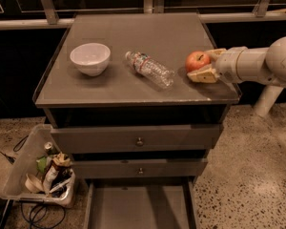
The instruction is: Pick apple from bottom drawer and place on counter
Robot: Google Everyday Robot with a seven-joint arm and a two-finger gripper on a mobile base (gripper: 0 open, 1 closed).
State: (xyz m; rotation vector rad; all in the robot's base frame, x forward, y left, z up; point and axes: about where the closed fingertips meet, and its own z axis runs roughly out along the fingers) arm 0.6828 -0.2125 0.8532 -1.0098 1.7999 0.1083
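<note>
Releasing the apple [196, 61] on the right end of the counter [133, 32], the gripper [203, 65] reaches in from the right edge, opening at the fruit's right side, one finger above and one below. The apple is at counter level; whether it is already resting its weight on the top or sitting a hair above it, I can't tell. Down below, the bottom drawer [140, 206] is pulled out and its grey floor shows nothing on it, so I judge the pick done and the place in its last step.

What's next? Backing away, by my read: finish opening, then draw the gripper straight back to the right without nudging it. It's round and sits near the right rim, so a brush from a finger could set it rolling.

Across the counter now, left to right: a white bowl [90, 57] stands upright towards the left, well apart from everything else. A clear plastic water bottle [150, 69] lies on its side near the middle, cap end pointing far-left. Then the apple, just beside the bottle's base but not touching it.

Around the cabinet: a clear plastic bin [33, 175] of scraps sits on the floor at the left, with cables beside it. Two upper drawers with small knobs are shut. Speckled flooring runs off to the right, under the white arm [257, 63].
</note>
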